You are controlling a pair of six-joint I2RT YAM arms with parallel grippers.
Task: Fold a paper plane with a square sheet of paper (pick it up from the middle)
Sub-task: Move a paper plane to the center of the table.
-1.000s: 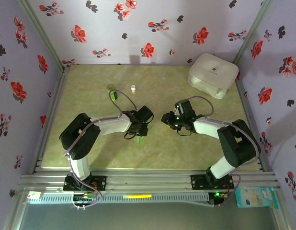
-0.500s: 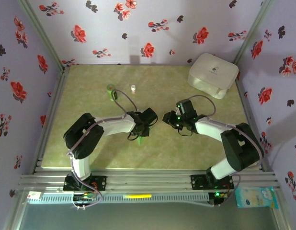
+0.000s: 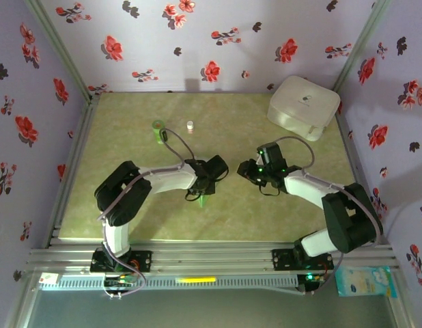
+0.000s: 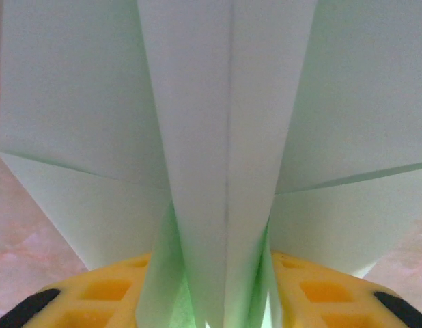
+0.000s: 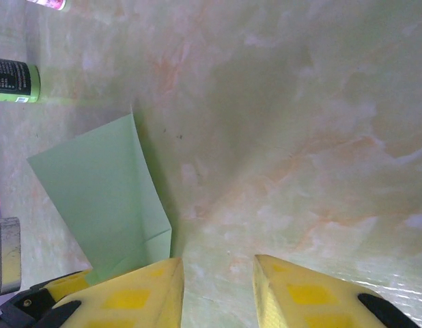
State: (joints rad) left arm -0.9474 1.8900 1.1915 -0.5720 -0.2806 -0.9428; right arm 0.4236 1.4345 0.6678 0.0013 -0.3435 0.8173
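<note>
Here's the left end effector (image 4: 214,266) with the paper plane (image 4: 224,137) standing keel-down between its yellow fingers (image 4: 115,290), paper against both sides; pinched or merely flanked, I cannot tell. The plane sits mid-tabletop (image 5: 300,137), slightly toward the near edge. The right end effector (image 5: 216,273) hovers narrowly parted, empty, close beside it

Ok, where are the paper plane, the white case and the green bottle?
paper plane (image 4: 228,137), left wrist view, on its centre crease.
white case (image 3: 303,104), top external view, middle of its lid.
green bottle (image 5: 11,79), right wrist view, on its dark body.
</note>
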